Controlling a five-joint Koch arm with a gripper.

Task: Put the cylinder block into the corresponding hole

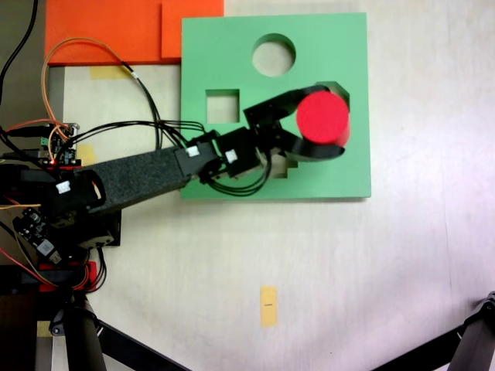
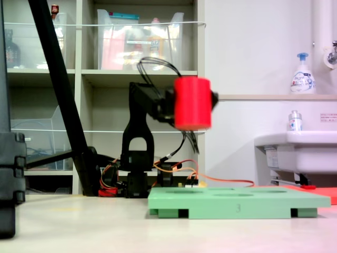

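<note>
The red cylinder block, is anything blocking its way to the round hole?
Nothing visible is. The gripper holds the cylinder block high above the green board. In the first exterior view, the round hole is open and empty, up and to the left of the block, with only bare board between.

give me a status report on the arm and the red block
Hand shut on the cylinder block, held well above the green board. Round hole open, off to the side of the block. Nothing in the way.

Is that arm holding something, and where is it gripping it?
Yes: the gripper holds the red cylinder by its curved sides, upright, above the green board.
</note>
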